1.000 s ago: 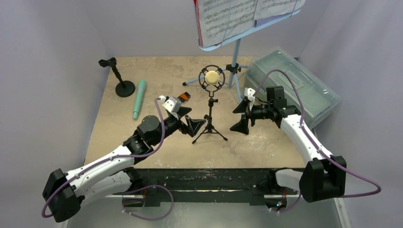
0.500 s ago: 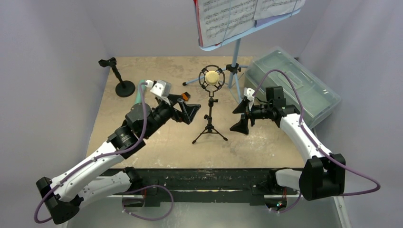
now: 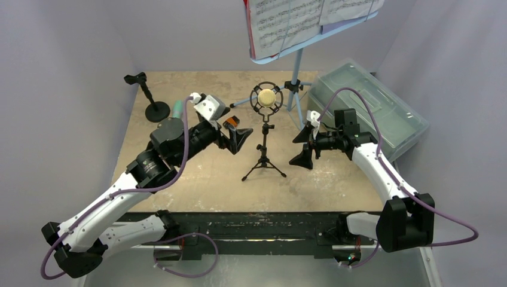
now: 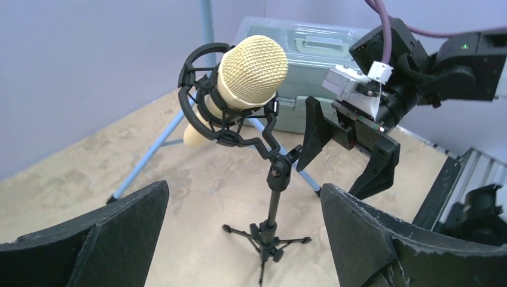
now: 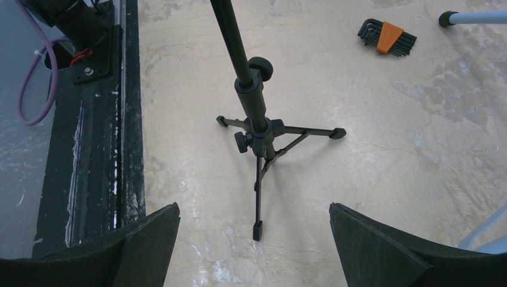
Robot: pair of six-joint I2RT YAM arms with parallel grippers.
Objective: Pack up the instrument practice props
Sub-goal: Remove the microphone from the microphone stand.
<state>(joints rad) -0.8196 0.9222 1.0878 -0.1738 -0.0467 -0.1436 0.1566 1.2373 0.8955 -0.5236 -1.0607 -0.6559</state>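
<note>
A beige microphone (image 3: 266, 97) (image 4: 251, 60) sits in a black shock mount on a black tripod (image 3: 263, 162) (image 4: 272, 233) (image 5: 260, 128) mid-table. My left gripper (image 3: 237, 135) (image 4: 244, 188) is open just left of the tripod's pole, with nothing between its fingers. My right gripper (image 3: 302, 147) (image 5: 253, 206) is open to the tripod's right, facing its legs. The teal microphone (image 3: 177, 109) lies mostly hidden behind my left arm. A round-base pole (image 3: 156, 110) stands at the far left. The light-blue music rack (image 3: 297, 66) at the back holds white sheets (image 3: 287, 18).
A translucent grey-green box (image 3: 382, 110) (image 4: 287, 45) with its lid shut stands at the far right. An orange-and-black hex key set (image 3: 231, 121) (image 5: 387, 37) lies beside my left gripper. The music rack's blue legs (image 4: 152, 155) spread behind the tripod.
My left arm has risen and swung towards the far side, carrying its gripper from the tripod's feet to beside its pole, and now covers most of the teal microphone. The right arm has not moved.
</note>
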